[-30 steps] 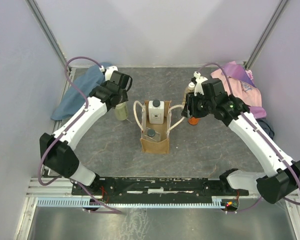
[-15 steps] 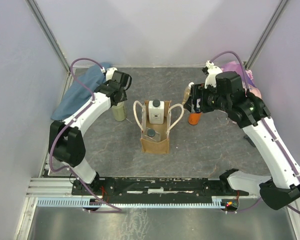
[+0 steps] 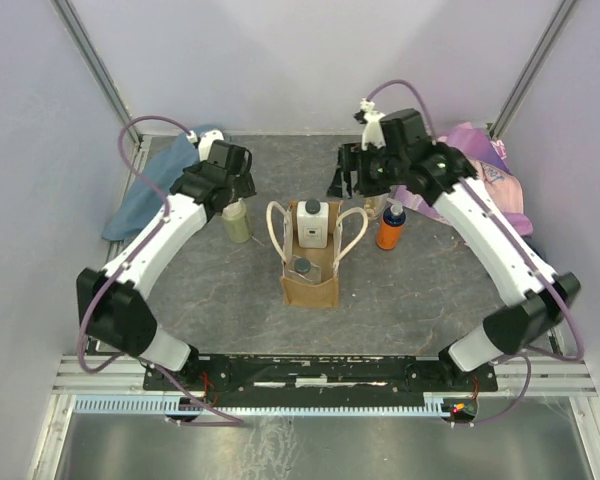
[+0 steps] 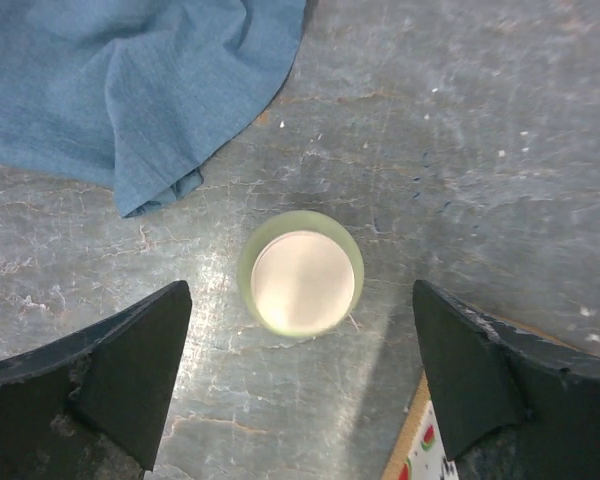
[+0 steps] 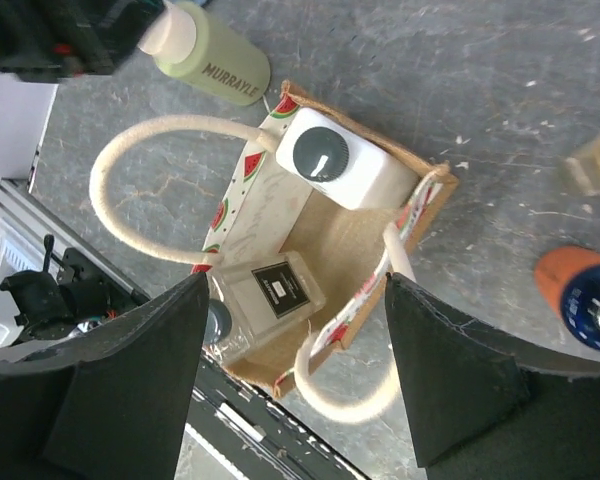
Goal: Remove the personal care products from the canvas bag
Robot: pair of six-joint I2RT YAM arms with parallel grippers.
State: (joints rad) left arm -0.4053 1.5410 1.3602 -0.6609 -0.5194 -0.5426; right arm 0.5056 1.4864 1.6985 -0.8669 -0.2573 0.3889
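Table (image 3: 430,290) of grey, mottled, scuffed stone look fills a booth with pale lilac walls and metal posts at the far corners. A blue cloth (image 3: 165,185) lies bunched at the far left and a pink cloth (image 3: 490,175) at the far right. The bag (image 3: 310,282) stands upright mid-table, holding a white bottle (image 3: 313,222) and a clear flask (image 5: 270,300). A green bottle (image 4: 300,272) stands left of the bag and an orange bottle (image 3: 390,228) to its right, both apart from it. The left end effector (image 4: 298,290) hangs above the green bottle with fingers spread wide, not touching it. The right end effector (image 5: 292,285), likewise spread and empty, hangs over the bag's far-right side.
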